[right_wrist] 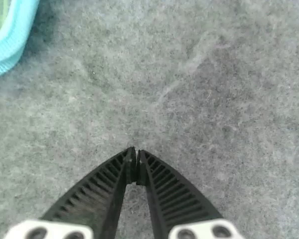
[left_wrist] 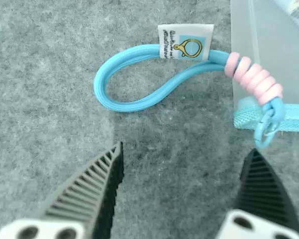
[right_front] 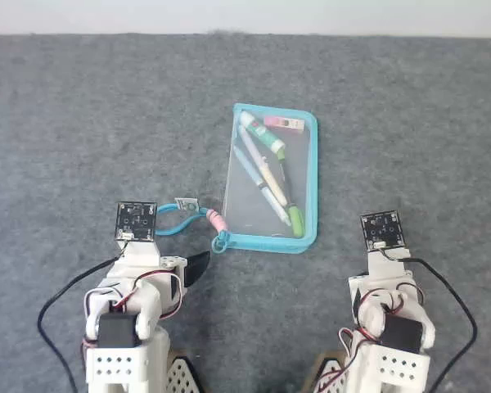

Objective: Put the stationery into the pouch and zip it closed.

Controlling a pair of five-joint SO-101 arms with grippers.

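A clear pouch (right_front: pixel 299 184) with a turquoise zip border lies mid-table. Inside it are several pens (right_front: pixel 266 176), a green-and-white marker (right_front: pixel 263 136) and a pink item (right_front: pixel 283 123). From its near left corner hangs a blue loop strap (right_front: pixel 173 218) with pink beads (right_front: pixel 217 220) and a ring (right_front: pixel 221 242). My left gripper (left_wrist: pixel 184 152) is open just short of the strap (left_wrist: pixel 139 84), beads (left_wrist: pixel 256 79) and pouch corner (left_wrist: pixel 269 40), touching none of them. Shut on nothing, my right gripper (right_wrist: pixel 134 154) sits over bare mat, with the pouch edge (right_wrist: pixel 10 35) off to one side.
Grey felt mat (right_front: pixel 82 123) covers the whole table. The left arm (right_front: pixel 137 270) and right arm (right_front: pixel 385 278) sit at the near edge, either side of the pouch.
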